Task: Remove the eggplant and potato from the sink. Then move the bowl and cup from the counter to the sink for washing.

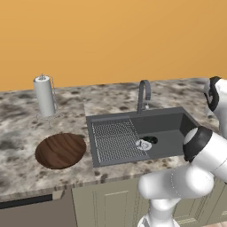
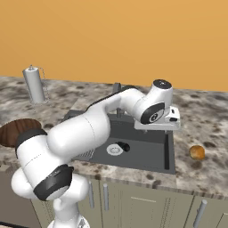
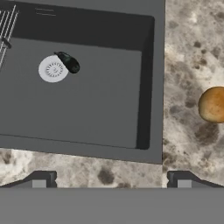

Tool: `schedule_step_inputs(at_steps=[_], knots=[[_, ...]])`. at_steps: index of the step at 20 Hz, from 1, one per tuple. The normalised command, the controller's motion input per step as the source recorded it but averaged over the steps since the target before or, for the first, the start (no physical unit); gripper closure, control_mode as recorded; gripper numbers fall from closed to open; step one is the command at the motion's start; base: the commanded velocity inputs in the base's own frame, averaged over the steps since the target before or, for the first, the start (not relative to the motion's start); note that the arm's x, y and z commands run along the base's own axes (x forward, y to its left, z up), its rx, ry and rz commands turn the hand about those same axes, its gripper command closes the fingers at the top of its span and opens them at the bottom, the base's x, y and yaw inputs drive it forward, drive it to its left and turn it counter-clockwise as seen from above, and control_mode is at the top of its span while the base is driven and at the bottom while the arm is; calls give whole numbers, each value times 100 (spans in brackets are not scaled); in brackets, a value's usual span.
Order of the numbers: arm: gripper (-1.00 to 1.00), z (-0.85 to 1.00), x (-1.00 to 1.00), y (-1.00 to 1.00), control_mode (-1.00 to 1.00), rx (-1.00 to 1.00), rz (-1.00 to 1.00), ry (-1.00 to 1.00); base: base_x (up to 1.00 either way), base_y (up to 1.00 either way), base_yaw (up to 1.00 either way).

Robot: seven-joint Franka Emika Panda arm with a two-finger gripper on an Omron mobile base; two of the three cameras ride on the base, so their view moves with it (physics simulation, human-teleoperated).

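We note the eggplant [image 3: 68, 62] on the sink [image 3: 148, 87] floor, touching the drain [image 3: 53, 69]. Potato [image 3: 213, 104] rests on the bench [image 3: 188, 52] just beyond the sink's right rim. Bowl [image 1: 60, 150] sits left of the sink. Jaws spread wide, empty, above the front rim.

A kitchen: granite counter [image 1: 17, 146], sink [image 1: 168, 128] with faucet [image 1: 144, 94], beige cabinets [image 1: 111, 204].
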Motion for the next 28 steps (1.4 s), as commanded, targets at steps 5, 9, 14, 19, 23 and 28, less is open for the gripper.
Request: schedule_step_inputs(at_steps=[5, 9, 14, 19, 23, 28], knots=[[-100, -12, 6, 27, -100, 0, 7, -2, 0, 0, 0], [-100, -13, 11, 23, -100, 4, 4, -8, 0, 0, 0], [-100, -8, 15, 22, -100, 6, 3, -9, 0, 0, 0], [-100, -11, 19, 24, -100, 5, 4, -7, 0, 0, 0], [-100, -10, 21, 25, -100, 0, 4, -2, 0, 0, 0], [-100, -11, 24, 20, -100, 0, 5, 0, 0, 0, 0]])
